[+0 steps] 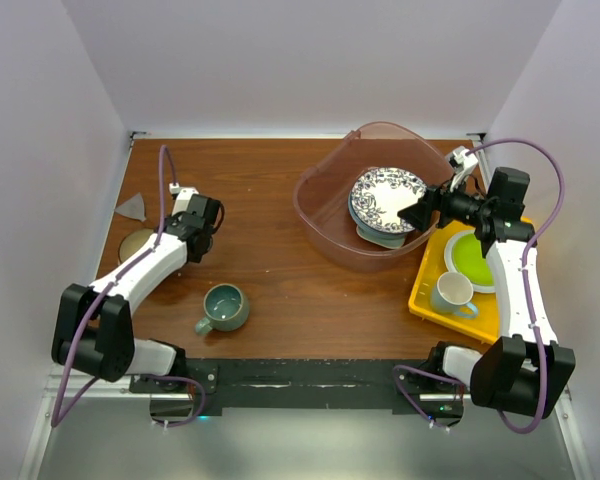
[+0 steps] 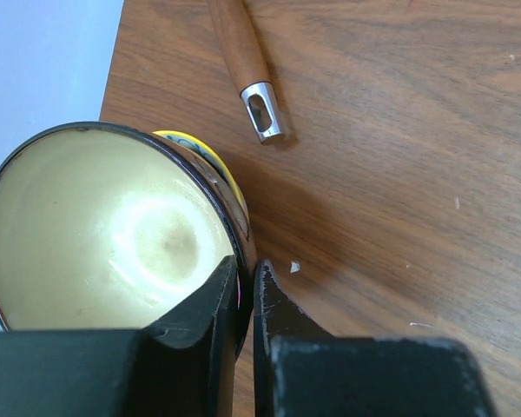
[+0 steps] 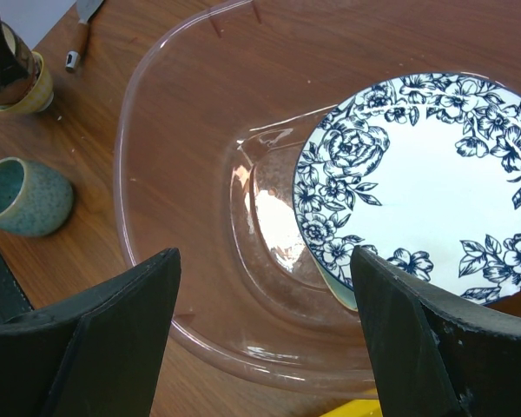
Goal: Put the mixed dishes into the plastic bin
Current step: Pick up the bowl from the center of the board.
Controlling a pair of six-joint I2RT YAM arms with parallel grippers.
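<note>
The left gripper (image 2: 246,280) is at the far left of the counter (image 1: 270,275), its jaws pinching the rim of a brown bowl (image 2: 104,226) that is cream inside. A spatula (image 2: 243,61) handle lies just beyond the bowl. The teal mug (image 1: 224,306) stands near the centre, apart from both arms. The right gripper (image 3: 265,261) hangs over the right side of the bin (image 1: 315,205), jaws spread wide and holding nothing. In the bin a blue-flowered plate (image 1: 388,193) rests on a mint dish (image 3: 340,294).
</note>
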